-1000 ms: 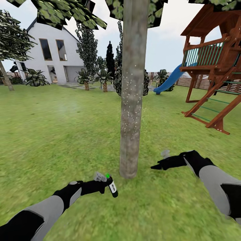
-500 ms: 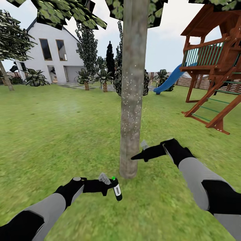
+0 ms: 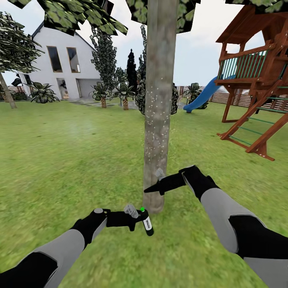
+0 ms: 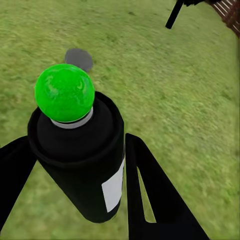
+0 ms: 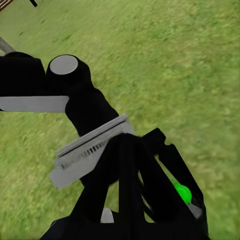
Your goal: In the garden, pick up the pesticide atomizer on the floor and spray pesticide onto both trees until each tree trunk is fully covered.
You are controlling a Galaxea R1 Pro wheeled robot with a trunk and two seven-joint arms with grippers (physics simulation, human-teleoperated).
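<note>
The pesticide atomizer point(image 3: 147, 224), a small black bottle with a white label and a green tip, hangs low over the grass just left of the tree trunk's foot. My left gripper point(image 3: 139, 219) is shut on it. In the left wrist view the black fingers point(image 4: 155, 195) flank the atomizer point(image 4: 80, 165). The grey-brown tree trunk point(image 3: 158, 100) rises straight ahead, with white pesticide specks point(image 3: 154, 120) on its middle. My right gripper point(image 3: 149, 189) is shut on nothing and points left in front of the lower trunk. A second tree point(image 3: 14, 48) stands at the far left.
A wooden playset point(image 3: 256, 80) with a blue slide point(image 3: 202, 98) stands at the right. The white house point(image 3: 60, 64), dark conifers point(image 3: 105, 56) and low palm-like plants point(image 3: 102, 94) are far behind. Lawn point(image 3: 72, 160) spreads all around.
My right arm has swung left and up, so its gripper now crosses in front of the trunk. My left arm has carried the atomizer rightward, closer to the trunk's foot.
</note>
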